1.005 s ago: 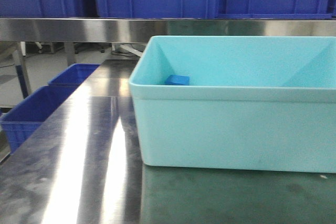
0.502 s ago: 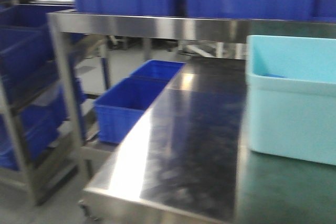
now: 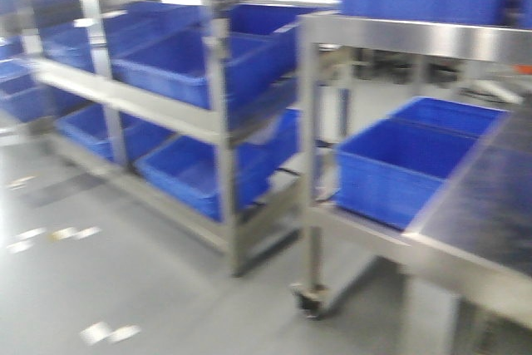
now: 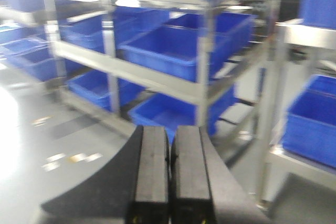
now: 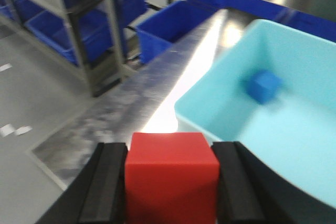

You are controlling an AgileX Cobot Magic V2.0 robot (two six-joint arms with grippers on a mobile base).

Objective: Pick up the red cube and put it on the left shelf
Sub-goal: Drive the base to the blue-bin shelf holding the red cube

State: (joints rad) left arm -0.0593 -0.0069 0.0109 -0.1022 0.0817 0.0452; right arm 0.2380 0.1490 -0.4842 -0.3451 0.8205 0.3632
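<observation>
Whole view swung left since a second ago: the cyan tub that had filled the front camera was gone, and the left shelf [image 3: 166, 112] with its dark blue crates [image 3: 183, 68] took over. Red cube [image 5: 170, 169] was already picked, with the right gripper [image 5: 171, 184] clamped on it from both sides, up over the tabletop [image 5: 131, 108] near the cyan tub [image 5: 304, 145], where a small blue block [image 5: 262, 86] sat. Left gripper [image 4: 169, 174] was closed on nothing, pads together.

So the grab was done, and getting to the shelf and setting the cube down was all left, I'd say. Shelf looked well apart across the floor [image 3: 125, 272], a steel leg [image 3: 309, 147] of the table stood between, and crates filled most tiers.
</observation>
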